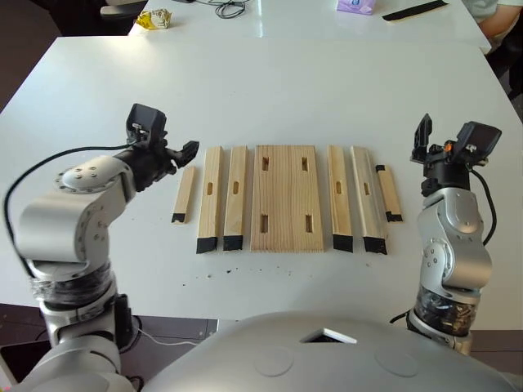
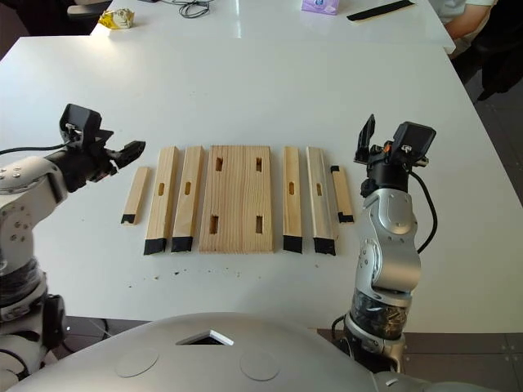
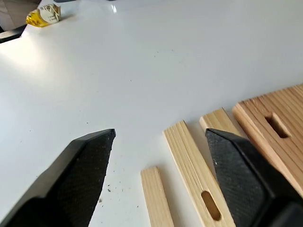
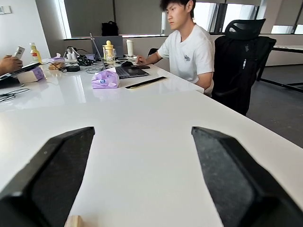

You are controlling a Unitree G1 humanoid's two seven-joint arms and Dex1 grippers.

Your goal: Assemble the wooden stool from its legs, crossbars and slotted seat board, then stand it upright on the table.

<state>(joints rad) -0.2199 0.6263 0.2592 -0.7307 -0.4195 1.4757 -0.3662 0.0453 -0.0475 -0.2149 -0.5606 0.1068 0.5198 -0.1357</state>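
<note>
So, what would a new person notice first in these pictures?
The wooden parts lie flat in a neat row on the table: the slotted seat board in the centre, two legs and a short crossbar on each side. The left gripper and right gripper hover open at the row's ends, holding nothing.

Rounded silver arms (image 1: 78,208) with black cables (image 1: 37,173) end in a black left pincer (image 1: 186,152) and right pincer (image 1: 426,137)

The slotted seat board (image 1: 284,198), legs (image 1: 211,198) and crossbars (image 1: 185,194) are pale bare wood with visible grain; the legs and crossbars have matt black ends. The table (image 1: 270,82) is smooth, glossy white. The left gripper (image 3: 161,137) has matt black, finely textured fingers (image 3: 80,175).
</note>
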